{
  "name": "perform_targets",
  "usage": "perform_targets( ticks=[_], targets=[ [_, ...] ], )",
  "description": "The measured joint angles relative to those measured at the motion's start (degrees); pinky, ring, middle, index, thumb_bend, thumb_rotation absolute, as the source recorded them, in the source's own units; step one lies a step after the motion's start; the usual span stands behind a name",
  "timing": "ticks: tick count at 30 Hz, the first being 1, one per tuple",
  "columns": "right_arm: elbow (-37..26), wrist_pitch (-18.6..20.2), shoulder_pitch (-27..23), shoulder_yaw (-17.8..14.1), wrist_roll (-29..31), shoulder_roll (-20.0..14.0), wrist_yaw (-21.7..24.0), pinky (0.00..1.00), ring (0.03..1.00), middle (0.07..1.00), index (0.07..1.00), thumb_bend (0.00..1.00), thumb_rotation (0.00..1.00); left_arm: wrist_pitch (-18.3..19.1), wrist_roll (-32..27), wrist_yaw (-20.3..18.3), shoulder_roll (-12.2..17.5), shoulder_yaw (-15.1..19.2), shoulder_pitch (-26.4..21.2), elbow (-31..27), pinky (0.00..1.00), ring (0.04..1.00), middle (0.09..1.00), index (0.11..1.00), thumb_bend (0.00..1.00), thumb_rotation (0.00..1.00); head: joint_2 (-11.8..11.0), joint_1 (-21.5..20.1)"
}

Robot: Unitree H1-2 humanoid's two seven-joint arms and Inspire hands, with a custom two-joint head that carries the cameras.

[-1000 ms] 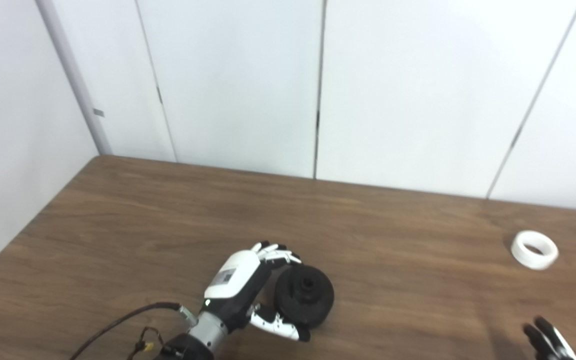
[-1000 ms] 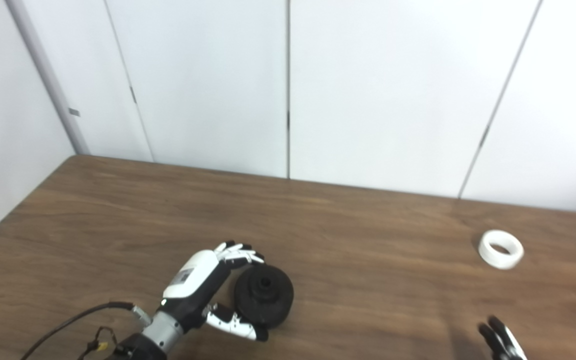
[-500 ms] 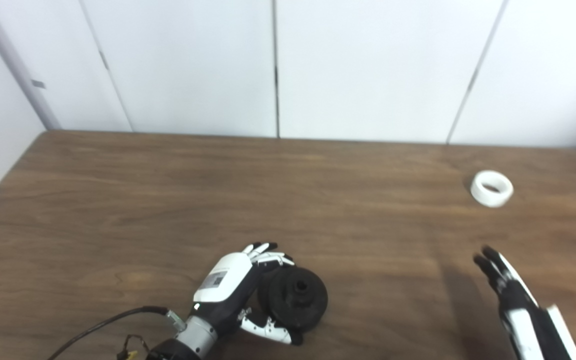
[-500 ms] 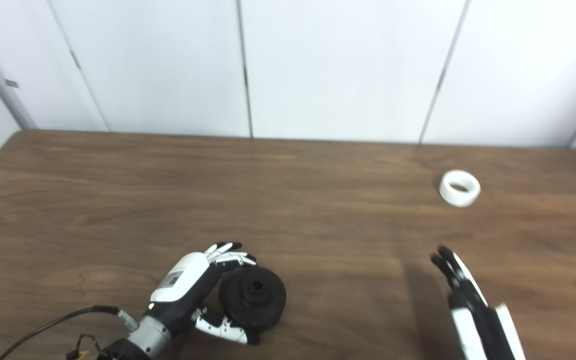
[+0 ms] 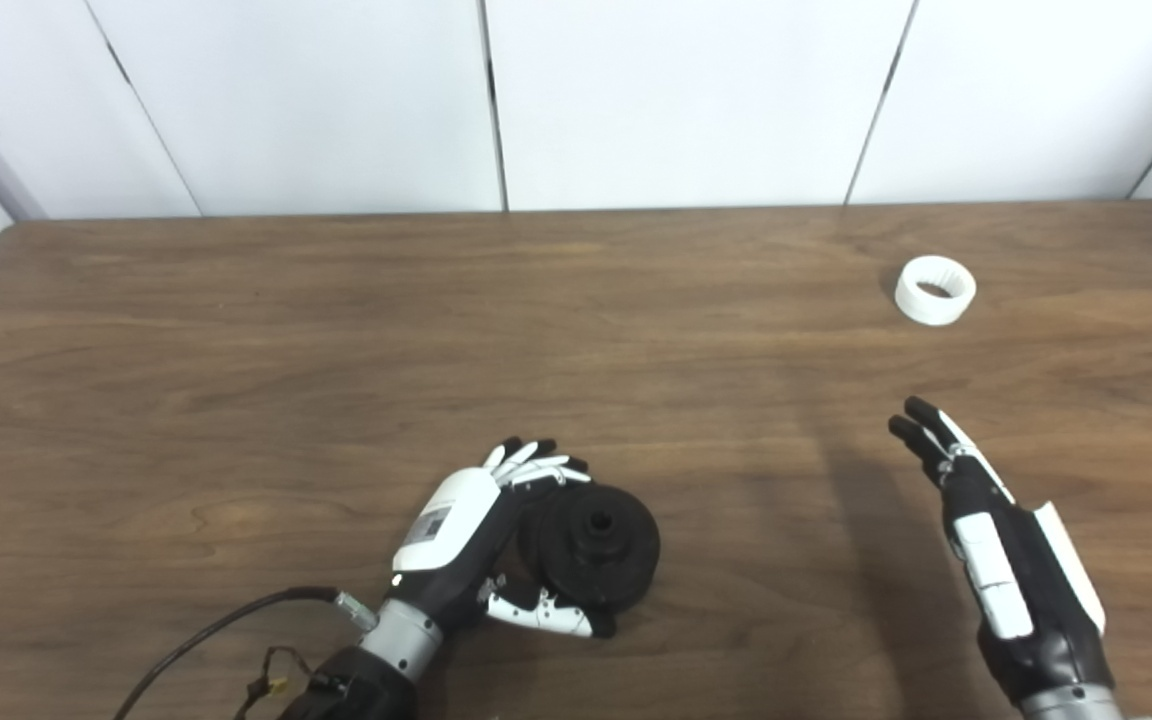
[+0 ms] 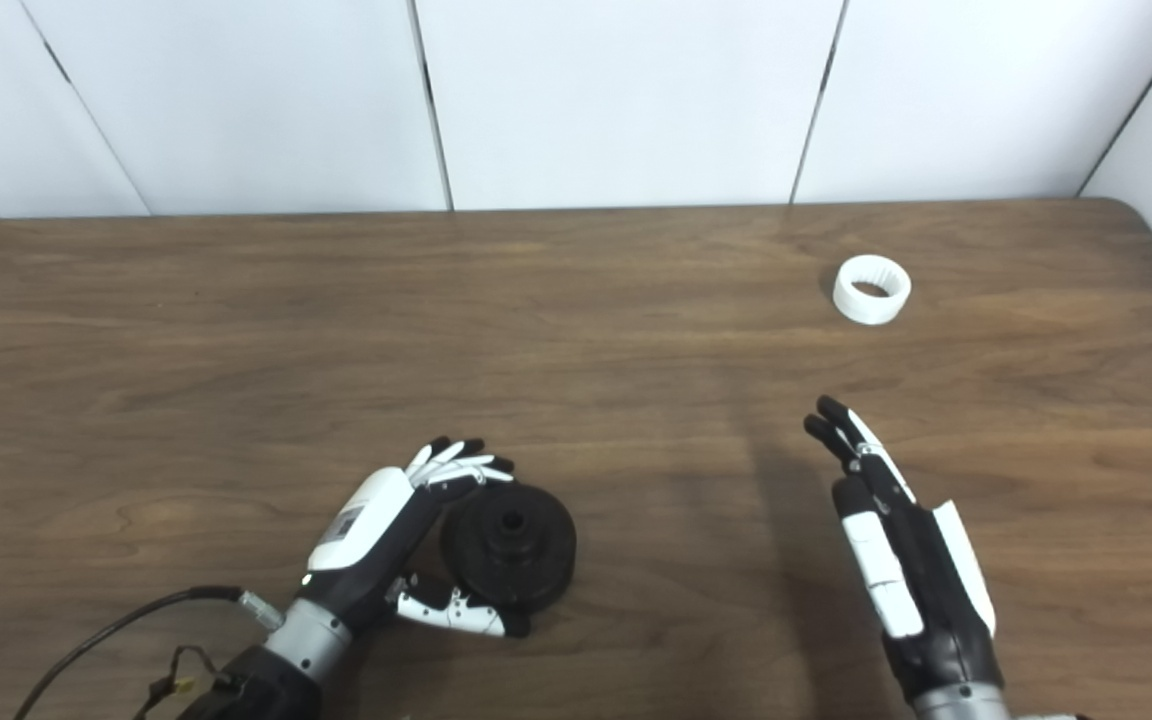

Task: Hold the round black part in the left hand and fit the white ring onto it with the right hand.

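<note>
Round black part [image 5: 591, 545] is cupped on the surface [image 5: 236, 380] by the left hand [image 5: 481, 535], fingers and thumb wrapped round its rim, steadying it for fitting. White ring [image 5: 935, 290] lies well apart, far right. The right hand [image 5: 996, 540] hovers empty, fingers extended toward it.

Between your right hand [image 5: 996, 545] and the white ring [image 5: 935, 290]: bare table [image 5: 336, 330], nothing in the way. Left hand [image 5: 481, 545] crowds the round black part [image 5: 591, 545]; its right side is free.
</note>
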Motion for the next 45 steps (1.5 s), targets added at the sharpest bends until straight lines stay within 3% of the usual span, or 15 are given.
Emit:
perform_targets(
  ticks=[17, 22, 25, 27, 31, 35, 39, 43, 45],
  targets=[
    [-1.3, 1.7, -0.3, 0.3, 0.1, 0.0, -0.6, 1.0, 0.942, 0.904, 0.916, 0.65, 0.97, -0.9, 3.2, 1.5, -0.6, 0.0, 0.0, 1.5, 1.0, 0.923, 0.84, 0.486, 0.52, 0.06, 0.7, -1.9],
    [-4.4, 4.5, -0.7, -0.3, 1.0, 0.0, -1.5, 1.0, 0.967, 0.914, 0.927, 0.61, 0.93, -1.1, 3.4, 2.0, -0.4, 0.2, 0.0, 1.7, 1.0, 0.922, 0.837, 0.486, 0.52, 0.07, 1.0, -4.0],
    [-7.6, 8.2, -2.7, -0.9, 0.6, -0.9, -1.7, 0.99, 0.958, 0.92, 0.925, 0.61, 0.74, -1.3, 3.3, 2.0, 0.0, 0.6, 0.0, 1.9, 1.0, 0.927, 0.84, 0.486, 0.52, 0.07, 1.3, -6.0],
    [-8.7, 10.9, -5.4, -1.7, -0.3, -2.0, -1.8, 0.99, 0.959, 0.923, 0.926, 0.68, 0.59, -1.6, 3.0, 2.0, 0.5, 0.6, -0.4, 2.3, 1.0, 0.928, 0.842, 0.486, 0.52, 0.07, 1.4, -6.8],
    [-9.6, 17.5, -14.3, -3.1, -5.5, -3.9, -1.1, 1.0, 0.97, 0.92, 0.917, 0.79, 0.45, -2.4, 2.5, 1.7, 0.6, 0.6, -0.7, 2.8, 1.0, 0.929, 0.837, 0.486, 0.52, 0.07, 1.5, -8.5],
    [-9.5, 18.2, -19.1, -5.4, -10.6, -4.8, 4.1, 0.99, 0.963, 0.935, 0.923, 0.83, 0.43, -3.1, 2.0, 1.4, 0.5, 0.7, -0.9, 3.0, 1.0, 0.933, 0.833, 0.486, 0.52, 0.06, 1.4, -9.5],
    [-6.5, 18.4, -22.9, -11.0, -17.6, -4.7, 14.9, 0.99, 0.98, 0.958, 0.924, 0.82, 0.35, -3.1, 1.7, 1.2, 0.6, 1.4, -0.9, 3.0, 1.0, 0.938, 0.832, 0.486, 0.52, 0.06, 1.4, -9.5],
    [-2.8, 18.4, -27.5, -14.0, -24.3, -6.1, 23.4, 0.81, 0.886, 0.915, 0.908, 0.82, 0.31, -3.1, 0.9, 1.1, 0.6, 1.9, -0.8, 3.2, 1.0, 0.942, 0.832, 0.487, 0.52, 0.06, 0.8, -9.5],
    [-0.6, 18.4, -29.7, -13.6, -27.9, -7.7, 25.9, 0.82, 0.889, 0.912, 0.905, 0.83, 0.32, -3.2, 0.5, 1.0, 0.6, 2.0, -0.8, 3.2, 1.0, 0.946, 0.834, 0.487, 0.52, 0.06, 0.8, -9.5]
  ],
)
